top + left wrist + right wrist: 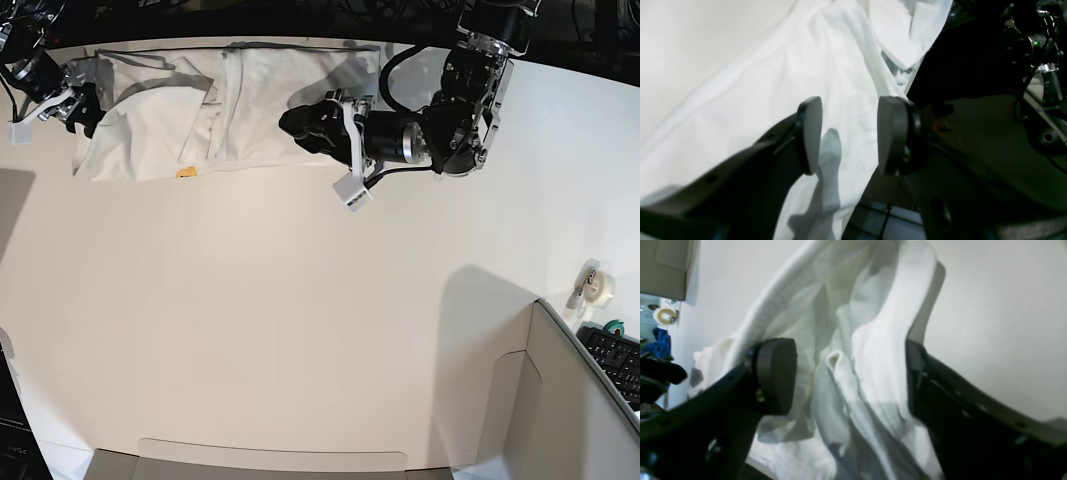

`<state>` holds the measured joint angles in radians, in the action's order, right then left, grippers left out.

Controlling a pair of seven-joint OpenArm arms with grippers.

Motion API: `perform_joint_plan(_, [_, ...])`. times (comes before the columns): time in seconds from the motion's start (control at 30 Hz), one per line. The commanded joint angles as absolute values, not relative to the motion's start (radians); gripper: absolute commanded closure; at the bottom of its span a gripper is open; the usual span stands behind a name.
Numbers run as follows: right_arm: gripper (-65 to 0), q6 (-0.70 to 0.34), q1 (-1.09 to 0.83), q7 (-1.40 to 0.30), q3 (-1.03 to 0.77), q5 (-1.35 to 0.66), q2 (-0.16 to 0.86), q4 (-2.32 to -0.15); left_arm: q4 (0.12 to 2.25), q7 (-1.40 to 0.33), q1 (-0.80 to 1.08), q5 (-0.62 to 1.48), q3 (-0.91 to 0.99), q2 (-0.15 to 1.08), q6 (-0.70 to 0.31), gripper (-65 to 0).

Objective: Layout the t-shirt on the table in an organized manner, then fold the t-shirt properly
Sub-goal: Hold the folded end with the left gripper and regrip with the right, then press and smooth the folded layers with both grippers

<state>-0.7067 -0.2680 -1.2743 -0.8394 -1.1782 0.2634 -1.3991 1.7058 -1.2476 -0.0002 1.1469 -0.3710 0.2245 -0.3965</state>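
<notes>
The white t-shirt lies crumpled in a strip along the far edge of the table, and a bit of orange print shows at its near hem. My left gripper hovers open over the shirt's right part. In the left wrist view its fingers stand apart above smooth cloth by the table's edge. My right gripper is at the shirt's left end. There it is open, with bunched folds of the t-shirt rising between its wide-set fingers.
A grey cardboard box stands at the near right corner, with a tape roll and a keyboard beside it. A low grey flap runs along the near edge. Beyond the shirt, the table drops off to dark equipment.
</notes>
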Motion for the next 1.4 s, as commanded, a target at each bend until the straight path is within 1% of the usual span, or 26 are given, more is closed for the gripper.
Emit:
perform_joint_plan(0.0, [-43.9, -0.698, -0.28, -1.331, -0.857, -1.106, 0.28, -1.395, 1.719, -1.23, -0.013, 1.168, -0.366, 0.223, -0.403, -24.6])
perform_joint_plan(0.27, [-43.9, -0.698, -0.275, -1.331, -0.978, -1.141, 0.28, -1.394, 1.719, -1.23, -0.013, 1.168, -0.366, 0.225, -0.403, -24.6])
perform_joint_plan(0.37, [-43.9, -0.698, -0.275, -1.331, -0.981, -1.156, 0.28, -1.394, 1.719, -1.23, -0.013, 1.167, -0.369, 0.225, -0.403, -24.6])
perform_joint_plan(0.47, [-43.9, -0.698, -0.277, -1.331, -0.98, -1.214, 0.28, -1.394, 1.719, -1.23, -0.013, 1.167, -0.375, 0.225, -0.4, -24.3])
perform_joint_plan(0.53, [-43.9, -0.698, -0.277, -1.331, -0.972, -1.245, 0.28, -1.394, 1.718, -1.233, -0.01, 1.164, -0.377, 0.226, -0.354, -24.3])
perform_joint_plan(0.63, [-43.9, -0.698, -0.274, -1.331, -0.97, -1.253, 0.277, -1.394, 1.725, -1.244, -0.013, 1.113, -0.392, 0.219, -0.252, -24.3])
perform_joint_plan(0.73, [-43.9, -0.698, -0.263, -1.331, -0.969, -1.25, 0.275, -1.392, 1.727, -1.239, -0.071, 1.089, -0.463, 0.191, -0.216, -24.3])
perform_joint_plan(0.8, [-43.9, -0.698, -0.265, -1.331, -0.969, -1.25, 0.274, -1.392, 1.727, -1.239, -0.108, 1.092, -0.515, 0.165, -0.213, -21.9])
perform_joint_plan(0.97, [-43.9, -0.698, -0.266, -1.331, -0.969, -1.25, 0.274, -1.392, 1.724, -1.233, -0.139, 1.09, -0.564, 0.085, -0.213, -7.9])
perform_joint_plan(1.03, [-43.9, -0.698, -0.269, -1.331, -0.969, -1.25, 0.274, -1.392, 1.725, -1.233, -0.139, 1.09, -0.565, 0.059, -0.213, -4.4])
perform_joint_plan(1.13, [-43.9, -0.698, -0.271, -1.333, -0.969, -1.253, 0.272, -1.392, 1.719, -1.231, -0.139, 1.089, -0.567, 0.038, -0.213, -3.7])
perform_joint_plan(1.23, [-43.9, -0.698, -0.262, -1.396, -0.969, -1.254, 0.257, -1.392, 1.716, -1.231, -0.139, 1.087, -0.568, 0.038, -0.208, -3.7])
perform_joint_plan(1.37, [-44.2, -0.698, -0.216, -1.396, -0.97, -1.254, 0.231, -1.395, 1.664, -1.234, -0.139, 1.087, -0.568, 0.039, -0.206, -3.7])
